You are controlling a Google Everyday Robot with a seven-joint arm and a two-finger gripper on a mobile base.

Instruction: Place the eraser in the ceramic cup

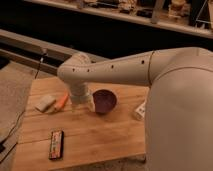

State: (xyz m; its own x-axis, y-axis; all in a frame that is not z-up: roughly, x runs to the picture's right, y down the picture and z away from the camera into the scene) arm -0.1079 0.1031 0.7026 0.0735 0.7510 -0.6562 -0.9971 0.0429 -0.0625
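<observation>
The eraser [56, 144], a flat black block with red-orange and pale marks, lies on the wooden table [100, 135] near its front left edge. The ceramic cup [104, 101], a small glossy dark purple bowl, stands near the table's middle. My gripper [82, 103] hangs below the arm's wrist just left of the cup, well above the table and well behind the eraser. Nothing shows in the gripper.
A pale off-white block [45, 103] and an orange stick [62, 101] lie at the table's left, beside the gripper. A white tube-shaped bottle [140, 110] lies right of the cup, partly hidden by my arm [175, 100]. A rail and shelves run behind the table.
</observation>
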